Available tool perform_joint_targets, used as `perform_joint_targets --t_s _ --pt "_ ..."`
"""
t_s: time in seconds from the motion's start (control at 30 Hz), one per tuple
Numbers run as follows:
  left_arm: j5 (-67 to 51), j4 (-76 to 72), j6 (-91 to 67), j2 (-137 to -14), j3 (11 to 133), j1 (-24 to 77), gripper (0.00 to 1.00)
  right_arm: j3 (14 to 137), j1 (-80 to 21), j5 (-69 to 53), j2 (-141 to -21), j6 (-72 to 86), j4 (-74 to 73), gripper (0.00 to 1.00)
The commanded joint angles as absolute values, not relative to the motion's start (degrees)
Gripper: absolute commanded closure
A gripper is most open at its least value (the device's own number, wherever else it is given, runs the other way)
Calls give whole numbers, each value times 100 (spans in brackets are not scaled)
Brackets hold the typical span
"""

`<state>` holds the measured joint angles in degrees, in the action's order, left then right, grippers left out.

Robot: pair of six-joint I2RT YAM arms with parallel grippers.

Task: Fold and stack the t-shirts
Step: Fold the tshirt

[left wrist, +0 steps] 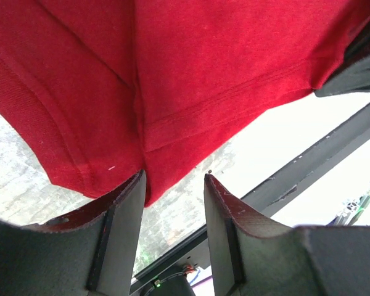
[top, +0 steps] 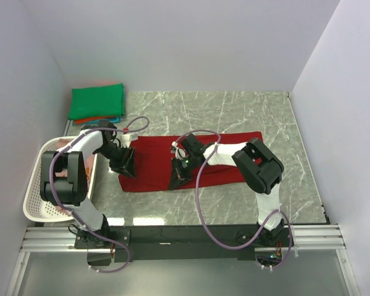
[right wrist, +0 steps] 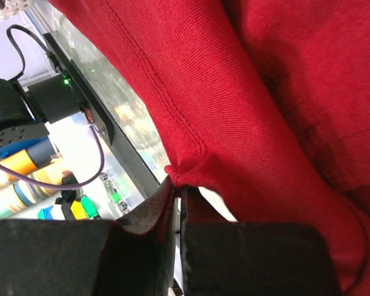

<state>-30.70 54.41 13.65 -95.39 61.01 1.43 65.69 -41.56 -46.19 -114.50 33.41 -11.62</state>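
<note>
Right gripper (right wrist: 176, 185) jaws pinch the shirt (top: 222, 148) at its 6 o'clock hem for folding; left gripper (left wrist: 174, 176) jaws open at 9 o'clock.

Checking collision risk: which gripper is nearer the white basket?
Left. The left gripper sits at the dark red t-shirt's left end, a little right of the white basket; the right gripper pinches the shirt's near edge, farther right.
</note>
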Motion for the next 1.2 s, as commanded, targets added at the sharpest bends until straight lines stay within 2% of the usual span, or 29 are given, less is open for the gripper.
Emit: perform_joint_targets --t_s 0.0,0.13,0.63,1.17 --pt "-3375 5625 1477 -9509 6407 149 52 6645 -4034 -4781 -11163 3383 -933 100" --pt "-3489 5748 1406 -9720 6539 149 51 6425 -3964 -5114 -10881 3892 -283 100" --pt "-3727 6249 1389 -10248 7049 202 47 6109 -3419 -5265 -10829 4587 597 100" --pt "-3709 6011 1178 -10635 6890 334 45 6126 -3357 -5265 -11013 4500 510 100"
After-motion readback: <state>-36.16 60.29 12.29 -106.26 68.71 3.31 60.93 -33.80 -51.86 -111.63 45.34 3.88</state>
